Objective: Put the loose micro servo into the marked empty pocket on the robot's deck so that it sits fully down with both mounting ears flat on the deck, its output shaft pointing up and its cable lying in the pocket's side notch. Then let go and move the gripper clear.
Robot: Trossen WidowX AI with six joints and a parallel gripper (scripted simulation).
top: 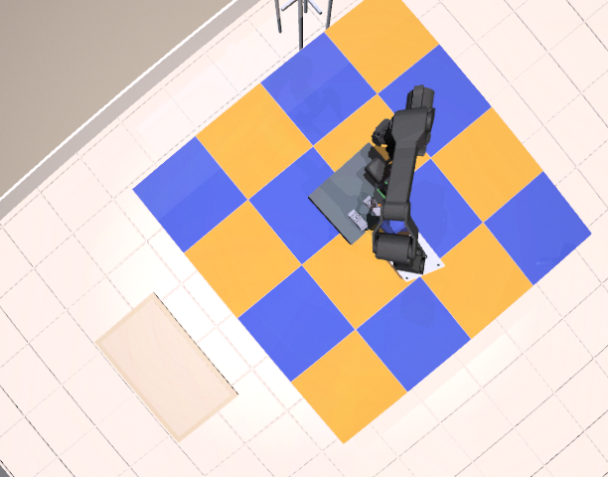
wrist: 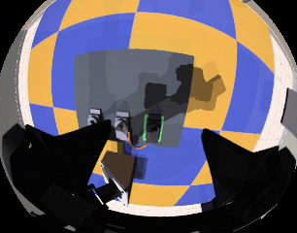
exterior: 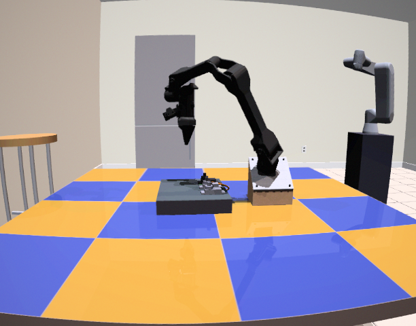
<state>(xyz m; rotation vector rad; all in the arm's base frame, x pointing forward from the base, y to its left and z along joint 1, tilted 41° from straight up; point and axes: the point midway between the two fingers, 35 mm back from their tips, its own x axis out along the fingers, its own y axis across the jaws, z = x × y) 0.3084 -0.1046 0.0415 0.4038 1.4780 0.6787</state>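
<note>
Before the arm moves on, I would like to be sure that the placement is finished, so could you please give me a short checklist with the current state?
1. Gripper open and empty: ok, fingers wide apart.
2. Gripper clear of the deck: ok, it hangs high above it.
3. Servo fully down in the marked pocket: cannot tell, too small.
4. Shaft up, ears flat: cannot tell.
5. Orange cable in the side notch: cannot tell; it curves beside the pocket.

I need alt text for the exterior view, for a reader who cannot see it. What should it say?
A black robot arm holds its open, empty gripper high above a low grey deck on a blue and orange checkered table. Small servos sit at the deck's right end, near the arm's base.
</note>
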